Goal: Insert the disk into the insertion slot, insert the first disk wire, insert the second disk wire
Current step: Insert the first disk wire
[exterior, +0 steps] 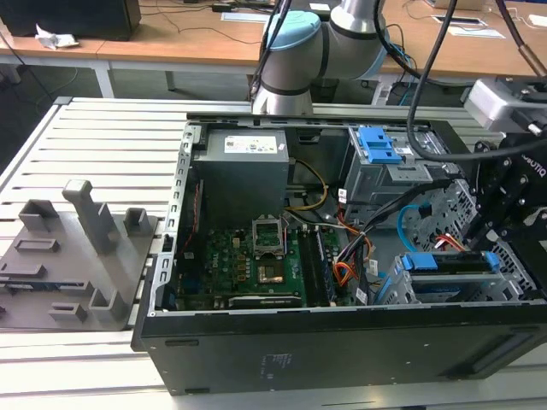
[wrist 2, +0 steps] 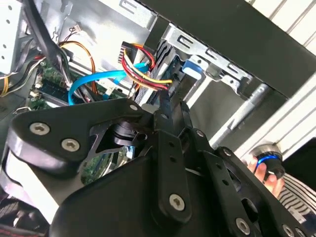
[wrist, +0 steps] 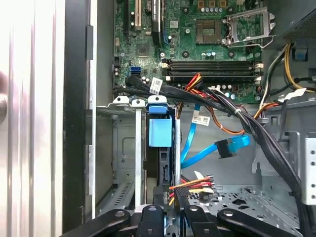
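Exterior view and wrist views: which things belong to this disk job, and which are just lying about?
Job: disk in the insertion slot; first disk wire, by the gripper; second disk wire.
Lying about: grey fixture blocks; power supply; motherboard; cage with blue latch.

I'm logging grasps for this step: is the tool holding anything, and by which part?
The tool is holding nothing; its fingers are part open, with an empty gap between them.
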Robot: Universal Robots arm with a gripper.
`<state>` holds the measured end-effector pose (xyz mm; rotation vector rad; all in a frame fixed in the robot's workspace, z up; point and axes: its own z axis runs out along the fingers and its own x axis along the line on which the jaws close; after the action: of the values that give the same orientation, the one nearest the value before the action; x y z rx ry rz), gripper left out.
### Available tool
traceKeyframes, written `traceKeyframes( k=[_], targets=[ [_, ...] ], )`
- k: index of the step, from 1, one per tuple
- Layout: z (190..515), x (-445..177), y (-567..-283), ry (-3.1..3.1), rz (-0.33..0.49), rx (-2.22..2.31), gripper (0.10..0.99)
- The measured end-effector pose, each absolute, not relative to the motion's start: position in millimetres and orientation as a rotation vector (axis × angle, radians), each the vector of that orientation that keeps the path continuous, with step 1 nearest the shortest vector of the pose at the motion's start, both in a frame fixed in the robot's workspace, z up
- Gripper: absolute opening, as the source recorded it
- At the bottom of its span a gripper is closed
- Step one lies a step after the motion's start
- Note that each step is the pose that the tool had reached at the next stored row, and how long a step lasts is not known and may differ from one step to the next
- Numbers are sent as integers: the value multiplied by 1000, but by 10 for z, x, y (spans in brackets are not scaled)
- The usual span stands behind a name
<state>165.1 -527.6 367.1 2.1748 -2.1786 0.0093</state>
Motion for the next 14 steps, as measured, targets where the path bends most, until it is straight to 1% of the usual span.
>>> traceKeyframes(
  k=[4,5,6,14],
  targets=[
    [3804,1651,-5262,-2179,9,2175,224],
    [3822,1651,-5259,-2179,9,2175,153],
    [3837,1651,-5257,-2179,9,2175,106],
    [3864,1611,-5254,-2178,9,2175,106]
  ],
)
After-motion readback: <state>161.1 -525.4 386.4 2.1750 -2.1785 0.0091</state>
